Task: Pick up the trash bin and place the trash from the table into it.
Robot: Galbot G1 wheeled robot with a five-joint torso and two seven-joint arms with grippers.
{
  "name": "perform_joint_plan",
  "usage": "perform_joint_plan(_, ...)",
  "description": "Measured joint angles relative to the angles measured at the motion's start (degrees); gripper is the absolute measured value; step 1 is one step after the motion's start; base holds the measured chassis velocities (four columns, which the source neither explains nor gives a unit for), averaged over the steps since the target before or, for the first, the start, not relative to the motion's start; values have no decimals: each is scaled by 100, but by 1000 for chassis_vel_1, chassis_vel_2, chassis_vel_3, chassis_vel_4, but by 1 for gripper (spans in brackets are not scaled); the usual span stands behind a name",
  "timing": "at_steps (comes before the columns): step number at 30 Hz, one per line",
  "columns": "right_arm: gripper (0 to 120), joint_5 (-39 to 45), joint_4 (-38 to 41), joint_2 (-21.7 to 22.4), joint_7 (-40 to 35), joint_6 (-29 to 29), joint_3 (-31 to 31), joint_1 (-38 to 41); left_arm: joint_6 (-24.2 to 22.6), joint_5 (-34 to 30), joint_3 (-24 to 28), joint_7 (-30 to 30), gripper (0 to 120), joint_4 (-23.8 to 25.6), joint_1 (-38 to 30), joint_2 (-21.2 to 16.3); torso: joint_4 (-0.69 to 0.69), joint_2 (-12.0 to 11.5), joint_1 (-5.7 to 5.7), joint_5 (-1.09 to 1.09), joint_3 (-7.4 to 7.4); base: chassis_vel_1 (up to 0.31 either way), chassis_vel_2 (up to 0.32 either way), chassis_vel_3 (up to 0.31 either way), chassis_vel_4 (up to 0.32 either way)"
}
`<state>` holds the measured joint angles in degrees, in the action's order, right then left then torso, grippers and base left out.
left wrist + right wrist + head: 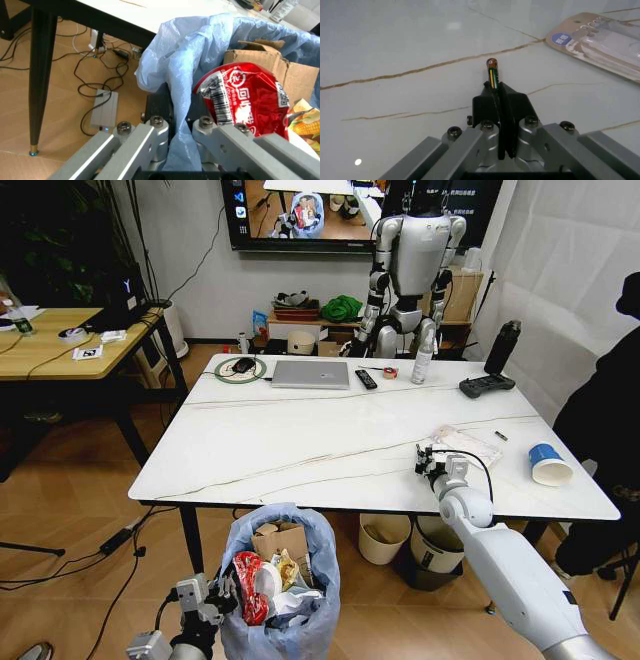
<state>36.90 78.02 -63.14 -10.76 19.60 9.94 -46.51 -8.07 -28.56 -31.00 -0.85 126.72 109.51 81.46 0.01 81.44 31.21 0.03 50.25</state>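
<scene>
Veined white table (300,440); below its near edge the left gripper (175,123) clamps the trash bin (280,600) rim. Right gripper (495,80) pinches a small battery (492,69) over the tabletop, beside a clear pack (468,444).

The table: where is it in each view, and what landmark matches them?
Head view: the table fills the middle, behind the trash bin.
Left wrist view: the table's white edge, behind the trash bin in the left gripper.
Right wrist view: the table's veined top, beneath the right gripper shut on a small stick.
Shared landmarks: the trash bin (head, left wrist); the clear plastic pack (head, right wrist).
</scene>
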Motion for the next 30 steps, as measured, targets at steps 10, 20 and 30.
perform_joint_plan(10, 0, 413, 1483, 637, 60, -96, 87, -689, -6, -27, 67, -6, 1, -46, -23, -67, -3, -2, 1, 1, 1, 0, 0, 0, 0)
perform_joint_plan(20, 0, 969, 3018, 1079, 288, -347, -220, -967, -14, -83, -12, -6, 1, 1, -19, -62, -2, -1, 0, -4, -1, 0, 0, 0, 0)
perform_joint_plan(30, 0, 1221, 4452, 1583, 689, -649, -1084, -1191, -15, -46, -31, 7, 1, 22, 8, 41, -2, 1, -1, -4, -2, 0, 0, 0, 0)
